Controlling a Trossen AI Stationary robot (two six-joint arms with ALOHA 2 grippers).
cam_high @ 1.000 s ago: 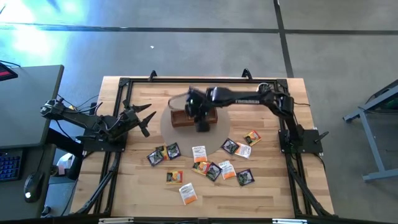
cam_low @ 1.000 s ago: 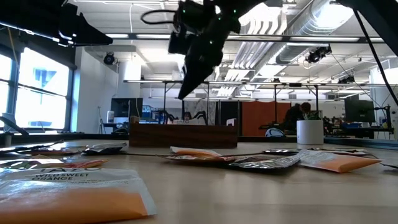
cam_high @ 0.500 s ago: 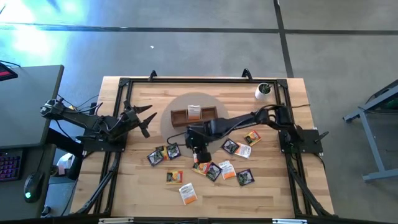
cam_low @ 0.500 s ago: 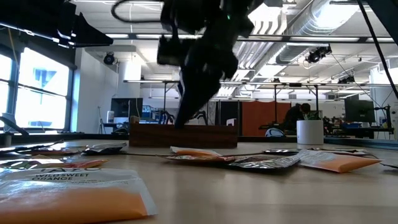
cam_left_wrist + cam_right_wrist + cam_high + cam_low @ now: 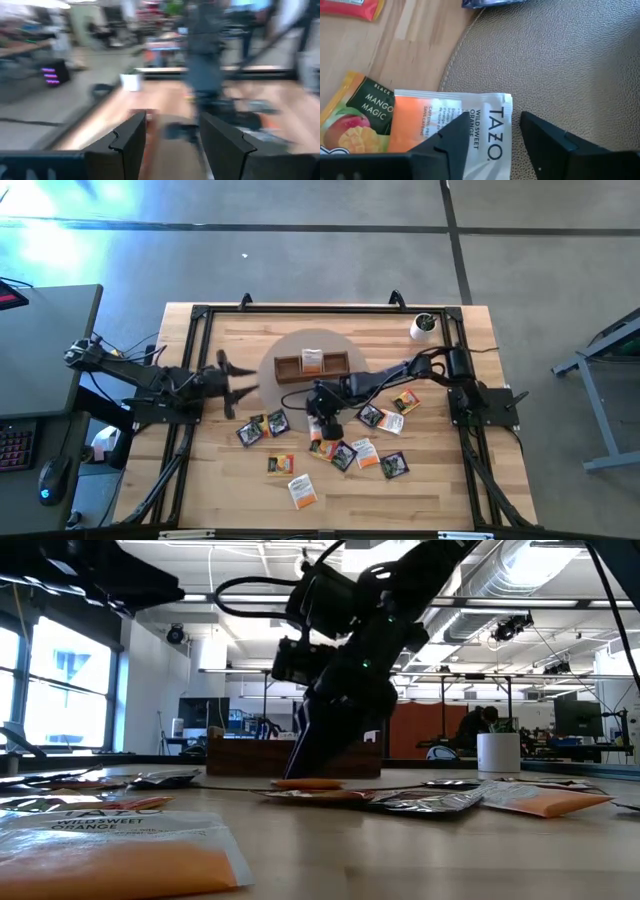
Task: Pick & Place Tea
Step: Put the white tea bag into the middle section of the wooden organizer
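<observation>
Tea sachets [image 5: 345,442] lie scattered across the near half of the table [image 5: 440,500], most of them well apart from the wooden tray [image 5: 287,367], which sits on a round tan mat [image 5: 268,385] toward the far side. One white-and-orange sachet already rests in the tray's middle compartment, so we judge the sorting barely begun. Our right gripper [image 5: 318,418] has reached down over the mat's near edge, and its wrist camera shows why: a white-and-orange sachet [image 5: 460,131] lies flat right ahead of the fingers [image 5: 447,146], half on the mat and half on the wood, overlapping a mango-printed sachet [image 5: 355,117]. The jaws are only partly open with nothing between them, spread to straddle that sachet's edge; it looks like the approach before a pinch. A flat packet gives little to grip, so we expect the fingertips must press close to the surface. Our left gripper [image 5: 240,375] is moving well above the table near the tray's left end, jaws parted and empty.
</observation>
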